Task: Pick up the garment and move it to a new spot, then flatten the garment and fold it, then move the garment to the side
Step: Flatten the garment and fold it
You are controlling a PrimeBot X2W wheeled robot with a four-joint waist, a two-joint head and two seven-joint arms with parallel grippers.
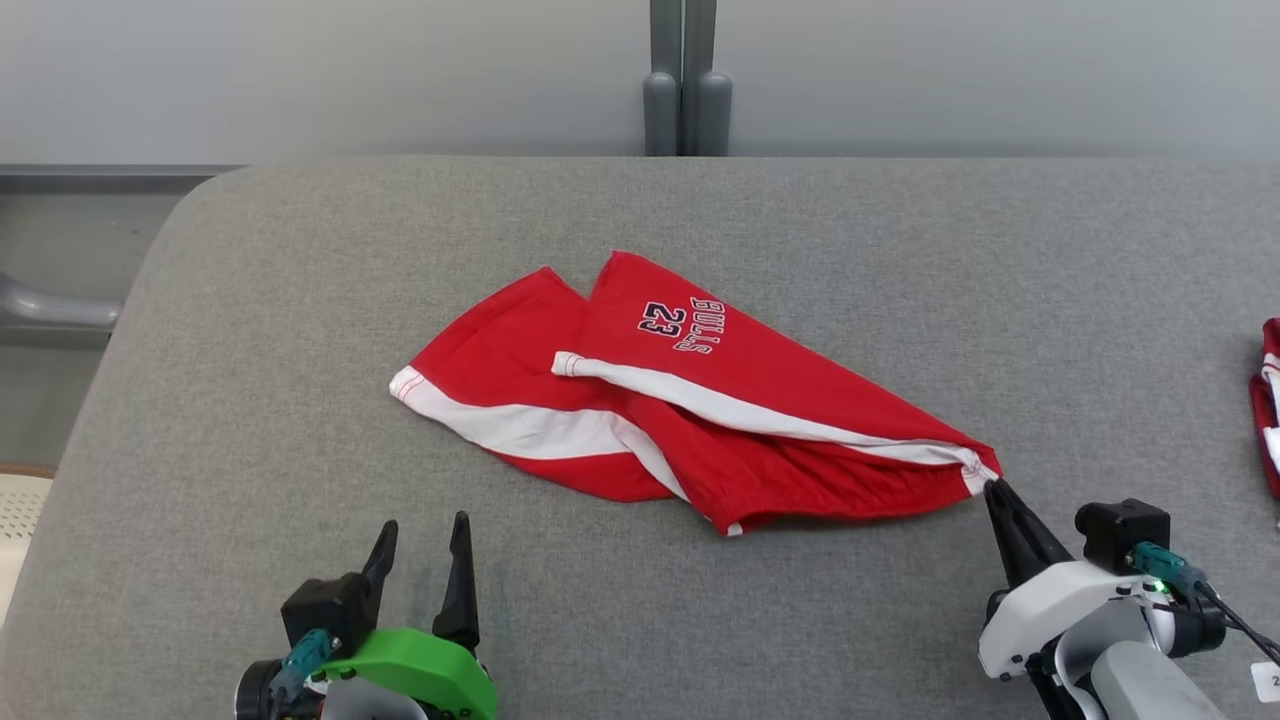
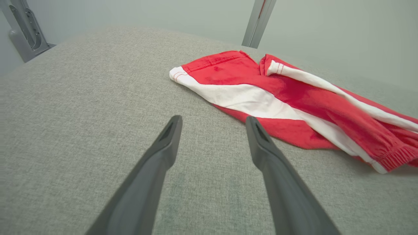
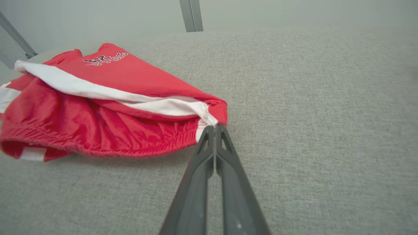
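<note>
1. Garment [image 1: 760, 400] [image 2: 294, 98] [image 3: 98, 130]: red shorts with broad white side stripes and a dark "BULLS 23" print on one leg. It lies near the middle of the bench, rumpled and partly folded over itself. The leg openings point toward 10 and 11 o'clock, and the gathered waistband runs along the near edge toward 4 o'clock.
2. Right pincer [image 1: 993, 488] [image 3: 214, 127]: it sits at 4 o'clock of the garment. Its two dark fingers are pressed fully together, and the tips nip the white-edged corner of the waistband. The cloth draws to a point there.
3. Left pincer [image 1: 425, 522] [image 2: 213, 120]: it sits at 7 o'clock of the garment, apart from the cloth. The fingers are spread wide with nothing between them, and they hang over bare bench surface.
4. Bench [image 1: 300, 350]: a grey woven covering with a rounded corner at 10 o'clock.
5. Red-and-white cloth [image 1: 1270, 400]: a second item at the bench's 3 o'clock edge, well apart from the garment and cut off by the frame.
6. Post [image 1: 685, 90]: a grey upright at 12 o'clock, behind the bench and against a pale wall.
</note>
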